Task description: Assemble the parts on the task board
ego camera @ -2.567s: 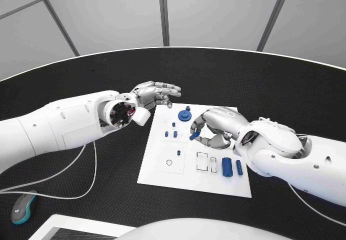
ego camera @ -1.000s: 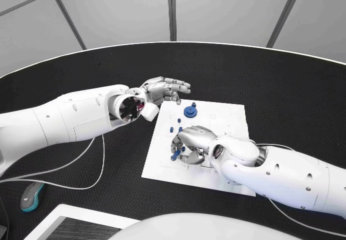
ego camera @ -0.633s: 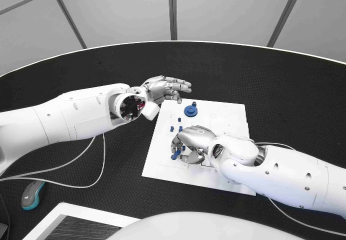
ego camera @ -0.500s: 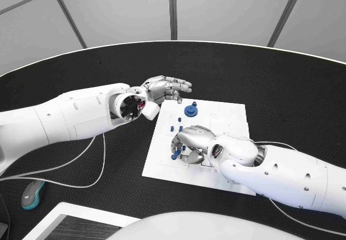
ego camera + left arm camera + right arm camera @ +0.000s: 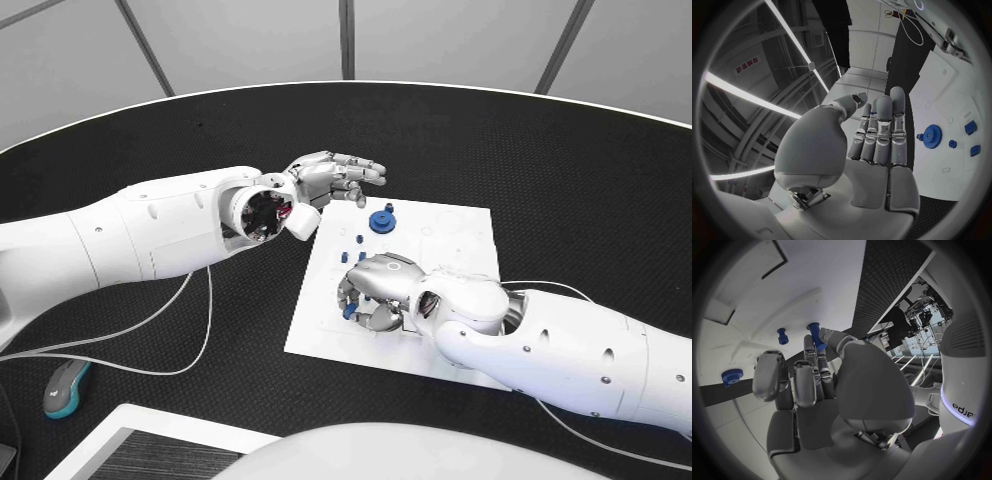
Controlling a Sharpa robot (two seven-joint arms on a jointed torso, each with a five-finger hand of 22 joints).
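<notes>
Nearest to me, the right hand (image 5: 378,290) hangs low over the near-left part of the task board (image 5: 459,240), fingers curled downward. In the right wrist view a small blue peg (image 5: 815,335) sits pinched at its fingertips (image 5: 811,346), so this hand is grasping that peg, held close above the white plate. From the head view the same peg (image 5: 351,311) peeks out at the hand's left edge. I judge it is about to be seated in a hole, though I cannot see which one.

The peg looks like hard plastic: light, stiff, smooth, and small enough to twist or slip from a loose pinch. A hold on its upper shank, leaving the lower end free to enter the board, seems wisest, with the peg kept upright.

Just beyond the hand, two short blue pegs (image 5: 351,256) stand in the board side by side. Farther on, near the board's far-left corner, a blue gear (image 5: 381,221) sits on the plate.

Farthest out, the left hand (image 5: 336,178) hovers above the black counter (image 5: 173,330) just off the board's far-left corner. Its fingers lie straight and close together with nothing in them; it is released and idle.
</notes>
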